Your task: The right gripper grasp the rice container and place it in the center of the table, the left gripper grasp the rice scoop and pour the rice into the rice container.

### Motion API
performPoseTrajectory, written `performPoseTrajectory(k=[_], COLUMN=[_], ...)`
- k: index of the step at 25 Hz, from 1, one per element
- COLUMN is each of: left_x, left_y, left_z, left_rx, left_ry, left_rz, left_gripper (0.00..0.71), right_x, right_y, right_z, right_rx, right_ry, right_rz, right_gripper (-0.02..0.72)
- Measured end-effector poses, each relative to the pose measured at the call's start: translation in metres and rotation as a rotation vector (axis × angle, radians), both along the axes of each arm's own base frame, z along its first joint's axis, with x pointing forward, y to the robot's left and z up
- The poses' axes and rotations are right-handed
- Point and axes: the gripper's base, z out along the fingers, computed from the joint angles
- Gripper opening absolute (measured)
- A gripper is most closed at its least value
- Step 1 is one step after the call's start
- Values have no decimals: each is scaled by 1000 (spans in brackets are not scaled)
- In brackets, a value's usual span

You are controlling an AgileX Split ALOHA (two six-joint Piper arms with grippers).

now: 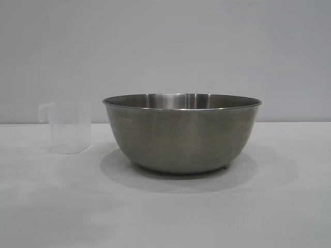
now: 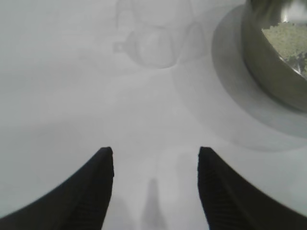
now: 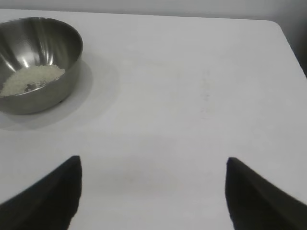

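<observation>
The rice container (image 1: 182, 134), a wide steel bowl, stands at the middle of the white table (image 1: 165, 217). White rice (image 3: 29, 79) lies in its bottom. The rice scoop (image 1: 67, 126), a small translucent cup with a side handle, stands upright on the table to the bowl's left, apart from it. In the left wrist view the scoop (image 2: 152, 45) shows faintly, well beyond my left gripper (image 2: 156, 152), which is open and empty above bare table; the bowl (image 2: 276, 57) is off to one side. My right gripper (image 3: 153, 163) is open and empty, away from the bowl (image 3: 36, 62).
The table's far edge and rounded corner (image 3: 276, 24) show in the right wrist view. A plain grey wall (image 1: 165, 46) stands behind the table. Neither arm shows in the exterior view.
</observation>
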Motion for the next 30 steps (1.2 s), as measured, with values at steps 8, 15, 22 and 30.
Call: performPoseTrajectory(k=[8,15,22,30], left_x=[-59,-107,-138,-152], left_y=[14,29,41,46], left_z=[25,33,33,16], left_rx=[14,19,17,24], left_ry=[60,-8,-88,-67], left_rz=[-79,-117,-116,-118], left_gripper=[330,330,330,358], right_x=[0,0,0,0], right_y=[0,0,0,0], right_z=[0,0,0,0], right_rx=[0,0,0,0], right_ry=[0,0,0,0], right_rz=[0,0,0,0], right_gripper=[549,549,549,549])
